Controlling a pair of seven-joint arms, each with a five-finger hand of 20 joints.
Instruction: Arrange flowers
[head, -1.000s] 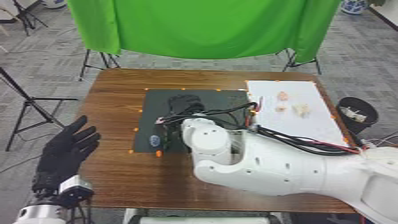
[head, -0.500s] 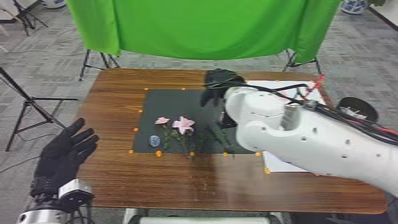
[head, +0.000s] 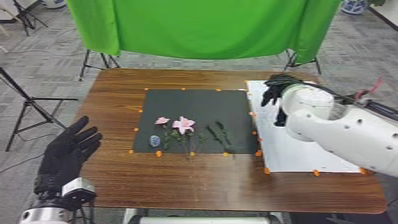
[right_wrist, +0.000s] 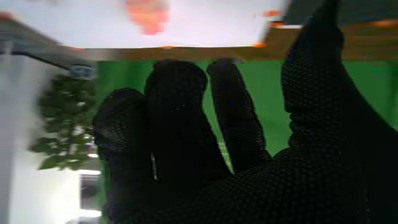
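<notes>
In the head view my right hand (head: 282, 83) is over the upper part of the white sheet (head: 306, 159), its fingers relaxed and holding nothing. An open pink flower (head: 183, 125), a smaller pink bloom (head: 162, 120) and green stems (head: 223, 133) lie on the dark mat (head: 191, 102). My left hand (head: 64, 152) stays off the table's left edge, fingers straight. In the right wrist view my right hand (right_wrist: 191, 130) shows extended fingers, with a blurred orange-pink flower (right_wrist: 148, 16) beyond them on the sheet. My right hand and arm cover part of the sheet.
A blue patterned oval (head: 155, 140) lies at the mat's lower left. Orange markers (head: 159, 154) line the mat and sheet. The brown table (head: 178, 185) ends near my left hand. Behind it hangs a green cloth (head: 204, 30); tripods stand around.
My right hand has moved from over the dark mat, across its upper right corner, to the white sheet, uncovering the pink flowers and stems. My left hand has stayed in about the same place.
</notes>
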